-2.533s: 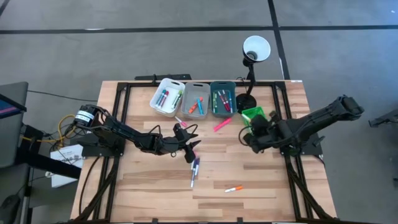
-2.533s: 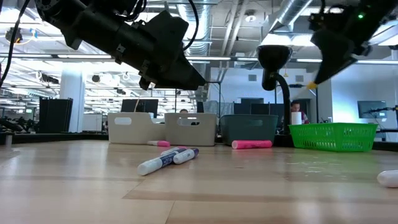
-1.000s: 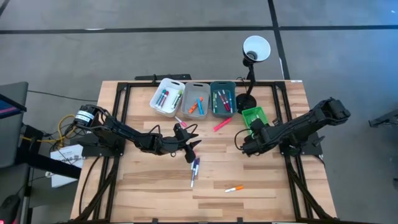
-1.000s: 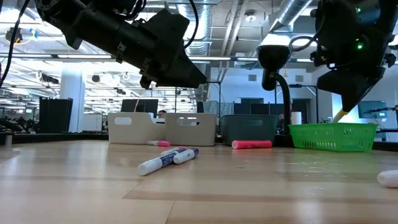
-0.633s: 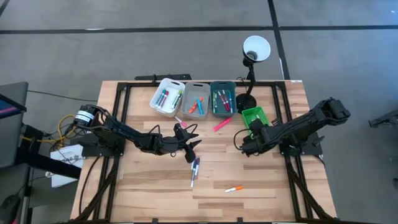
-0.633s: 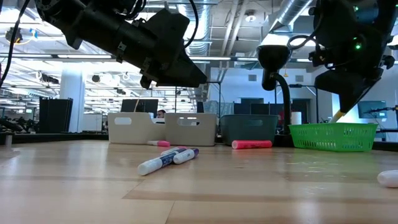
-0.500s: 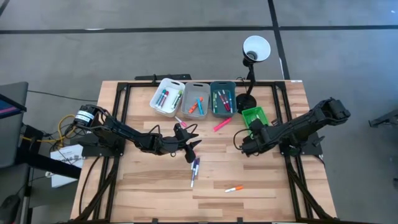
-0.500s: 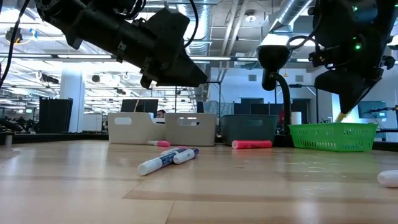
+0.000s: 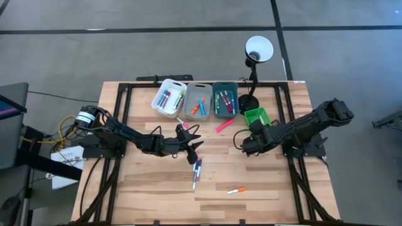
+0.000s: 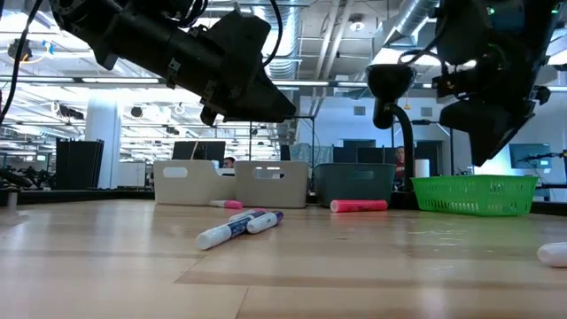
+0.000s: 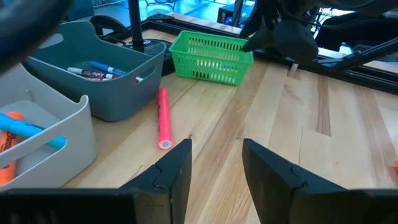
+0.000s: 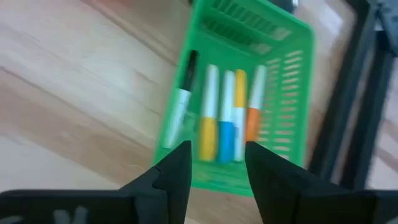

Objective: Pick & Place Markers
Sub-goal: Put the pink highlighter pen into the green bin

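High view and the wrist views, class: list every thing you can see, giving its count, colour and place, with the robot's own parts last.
table: one, light wood, under everything
bins: three in a row near the lamp; white, grey, teal, each holding mixed-colour markers
green basket: one, beside the teal bin, holding about five markers
lamp: one, black with white shade, behind the basket
pink marker: one, loose in front of the teal bin
small pink marker: one, by the grey bin
marker group: at least three, purple and white, mid-table
orange marker: one, near the front
left gripper: open, empty, mid-table
right gripper: open, empty, by the basket
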Robot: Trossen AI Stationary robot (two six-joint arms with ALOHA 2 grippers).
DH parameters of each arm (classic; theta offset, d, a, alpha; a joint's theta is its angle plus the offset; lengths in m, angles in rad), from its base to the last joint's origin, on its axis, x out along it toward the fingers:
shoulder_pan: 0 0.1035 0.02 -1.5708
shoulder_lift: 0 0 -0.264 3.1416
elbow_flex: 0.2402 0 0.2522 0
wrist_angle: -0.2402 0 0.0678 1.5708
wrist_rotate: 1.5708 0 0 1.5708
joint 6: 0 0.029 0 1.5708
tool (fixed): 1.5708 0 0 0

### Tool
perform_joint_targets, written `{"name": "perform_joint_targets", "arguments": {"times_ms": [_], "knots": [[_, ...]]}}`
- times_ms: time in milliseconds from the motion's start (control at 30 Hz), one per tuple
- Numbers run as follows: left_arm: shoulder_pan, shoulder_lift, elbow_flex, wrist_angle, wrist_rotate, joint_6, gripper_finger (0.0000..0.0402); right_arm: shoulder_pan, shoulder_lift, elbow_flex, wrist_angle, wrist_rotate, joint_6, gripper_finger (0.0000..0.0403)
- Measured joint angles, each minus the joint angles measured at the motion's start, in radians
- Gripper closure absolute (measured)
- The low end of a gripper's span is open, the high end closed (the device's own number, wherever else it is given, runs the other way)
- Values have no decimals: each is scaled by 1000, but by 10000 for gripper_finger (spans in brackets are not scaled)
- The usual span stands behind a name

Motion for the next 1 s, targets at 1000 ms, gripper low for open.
{"name": "perform_joint_targets", "arguments": {"times_ms": [1000], "knots": [[7,0,0,10,27,-37,263,112,-358,164,468,139,-943,294]]}}
